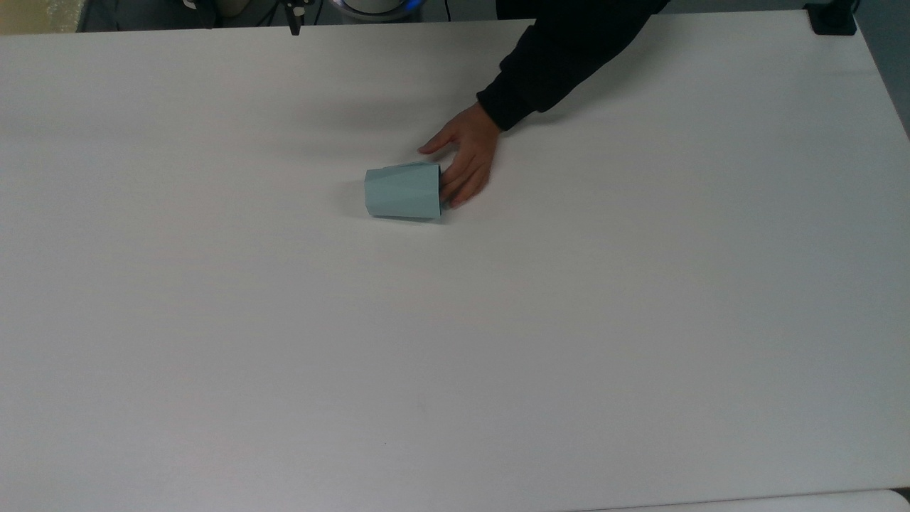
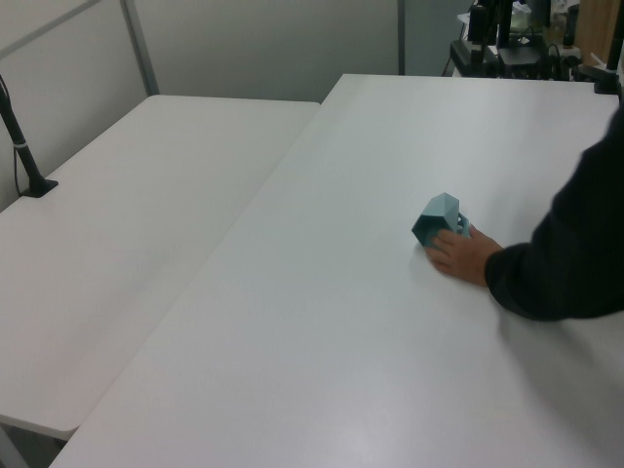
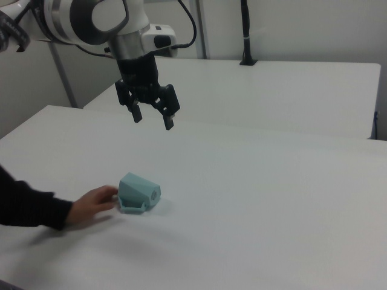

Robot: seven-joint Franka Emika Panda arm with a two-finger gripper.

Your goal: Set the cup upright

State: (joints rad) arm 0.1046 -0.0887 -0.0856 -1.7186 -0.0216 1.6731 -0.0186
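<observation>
Pale teal cup [image 1: 402, 190] on its side, mid-desk [image 1: 640, 320] toward the far edge; long axis along that edge, narrow base toward the top view's left. Hand [image 1: 466, 162] at rim. Gripper [image 3: 152, 116] above, fingers apart.

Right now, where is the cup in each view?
Top view: cup left of centre, on its side.
Left view: cup right of centre.
Right view: cup lower left, below the robot's open hand.
Shared landmark: the person's hand touching it.
</observation>
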